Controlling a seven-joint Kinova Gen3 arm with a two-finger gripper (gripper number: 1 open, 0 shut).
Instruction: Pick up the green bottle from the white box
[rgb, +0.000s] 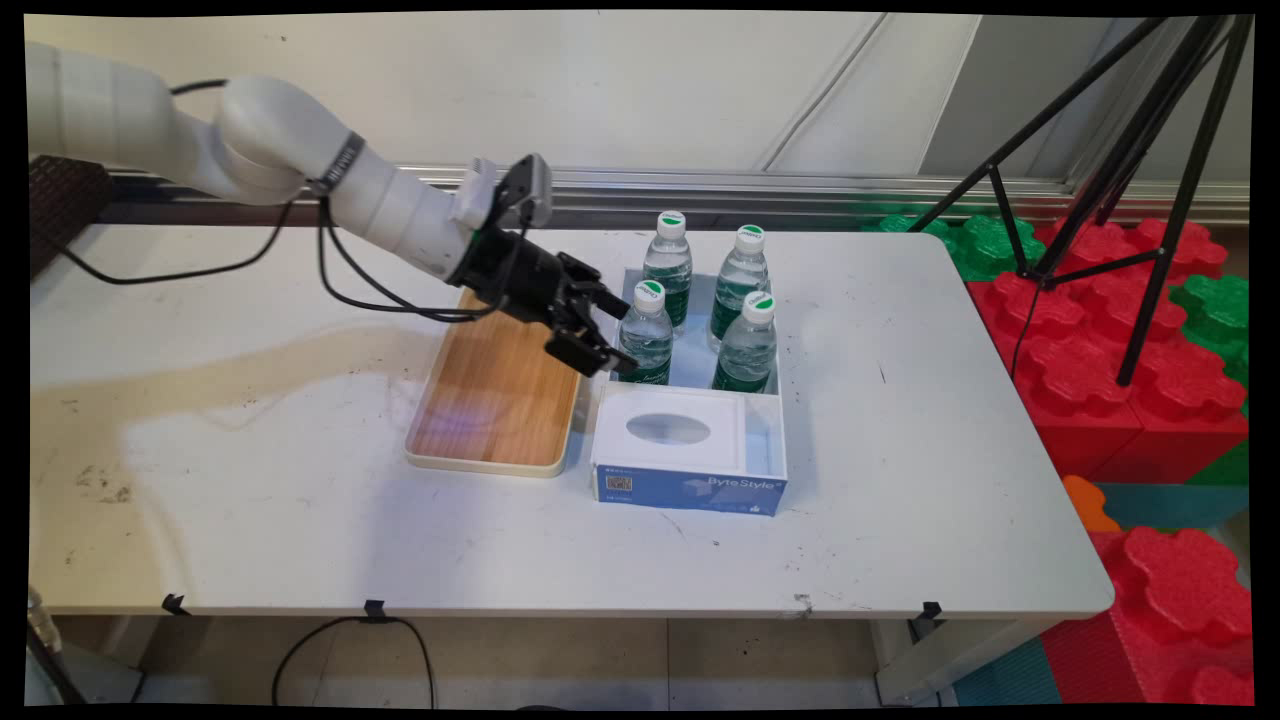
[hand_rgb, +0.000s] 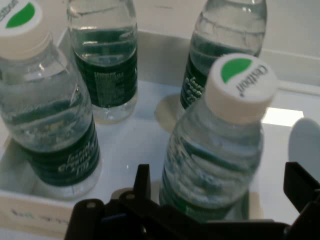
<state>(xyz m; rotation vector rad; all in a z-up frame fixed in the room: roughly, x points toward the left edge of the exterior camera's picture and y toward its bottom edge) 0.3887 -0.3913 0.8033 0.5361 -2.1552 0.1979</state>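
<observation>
The gripper (rgb: 606, 330) is held wide open around the near-left water bottle (rgb: 647, 335), one of four standing in a white box (rgb: 765, 455). Contact with the fingers cannot be made out. The bottle's base is hidden by the linkage in the hand view, beside a tissue box (rgb: 680, 450) and a wooden tray (rgb: 495, 395).

- the desk (rgb: 300, 520) is white, with brownish stains and dark scuffs.
- the tray (rgb: 495, 400) has a light wood-grain face and a cream rim.
- the four bottles (rgb: 647, 336) are clear, with dark green labels and white caps bearing a green mark.
- the tissue box (rgb: 685, 455) is white on top and blue in front, with white lettering.
- the foam blocks (rgb: 1100, 350) are red and green.
- the gripper (rgb: 606, 330) is black.
</observation>
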